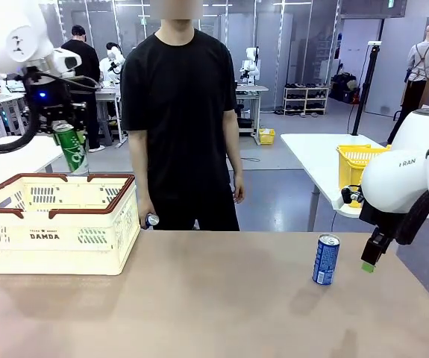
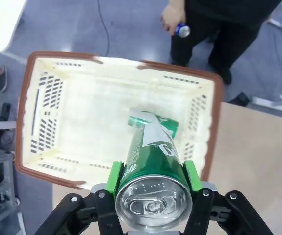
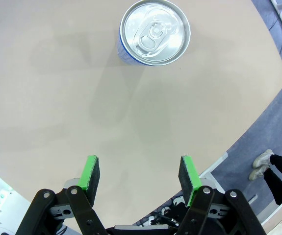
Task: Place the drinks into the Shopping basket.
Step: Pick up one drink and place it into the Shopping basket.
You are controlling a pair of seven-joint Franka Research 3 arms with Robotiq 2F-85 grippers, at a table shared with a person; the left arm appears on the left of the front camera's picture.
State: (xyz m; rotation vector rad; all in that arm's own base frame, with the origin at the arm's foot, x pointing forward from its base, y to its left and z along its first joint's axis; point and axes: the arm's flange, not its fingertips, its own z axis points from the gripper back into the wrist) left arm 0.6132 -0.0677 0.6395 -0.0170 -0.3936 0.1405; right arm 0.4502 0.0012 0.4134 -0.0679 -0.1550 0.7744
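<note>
The drinks are in four places. A tall green metal can with white lettering (image 1: 72, 149) is clamped between the green pads of the left gripper (image 1: 66, 133), hanging slightly tilted in the air above the cream-white slotted plastic shopping basket with brown rim and handles (image 1: 57, 179). From the left wrist, that can (image 2: 153, 161) points down into the basket (image 2: 23, 122), the left gripper (image 2: 153, 177) shut tight on its sides, and what looks like a second green can (image 2: 153, 121) lies on its side on the basket floor.

The basket stands at the left edge of the light brown worktop (image 1: 221, 313), toward its far left corner. A blue metal can with a silver top (image 1: 325, 259) stands upright near the right edge. The right gripper (image 1: 368, 262) hangs just to its right, apart from it. Seen from the right wrist, the right gripper's (image 3: 140, 169) fingers stand apart, empty, with the blue can (image 3: 154, 32) beyond them.

At the far edge, the person's hand (image 1: 145, 216) holds a small blue can (image 1: 151, 220).
</note>
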